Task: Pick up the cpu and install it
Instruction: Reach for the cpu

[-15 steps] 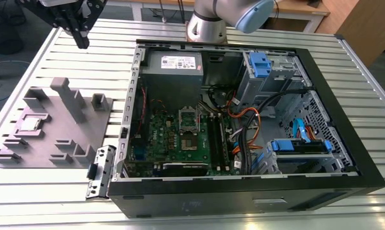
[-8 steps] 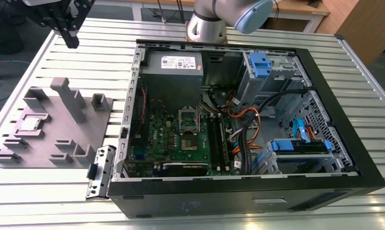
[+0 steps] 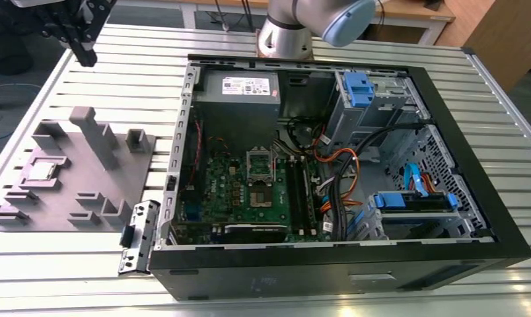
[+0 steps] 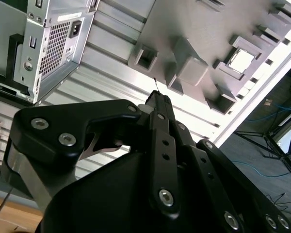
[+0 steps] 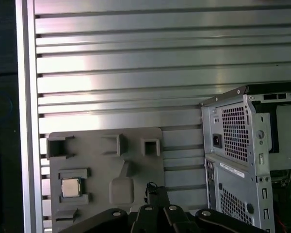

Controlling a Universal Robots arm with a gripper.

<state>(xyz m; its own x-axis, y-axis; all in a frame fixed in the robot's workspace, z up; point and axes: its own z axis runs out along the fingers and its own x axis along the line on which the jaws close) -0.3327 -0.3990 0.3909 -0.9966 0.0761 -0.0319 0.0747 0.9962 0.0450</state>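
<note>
In the exterior view, the hand [image 3: 88, 58] is hanging above the far corner of the slatted tabletop [image 3: 89, 271], towards the exterior view's left, well apart from everything the task concerns. Its fingers are looking pressed together, with nothing between them. The cpu [image 3: 41, 170] is lying flat in a recess of the grey tray [image 3: 94, 142], which is sitting just beside the open computer case [image 3: 477, 165]. Inside the case, the green motherboard [image 3: 234, 191] is lying face up with the metal socket frame [image 3: 261, 164] near its middle.

In the second wrist view, the hand [image 4: 157, 97] is looming in the foreground, clenched on nothing, its tip pointing towards the tray [image 4: 184, 29]. The cpu [image 4: 240, 59] is resting in its pocket, apart from the fingertips. A corner of the case [image 4: 39, 43] is showing as well.

In the first wrist view, the hand [image 5: 153, 188] is hovering over the tray [image 5: 106, 145], while the cpu [image 5: 71, 187] is sitting in its recess off to one side of the fingertips, with the case [image 5: 242, 145] on the other side.

Judging by this, the task is barely begun: the chip is not yet grasped, so both picking it up and installing it are remaining.
</note>
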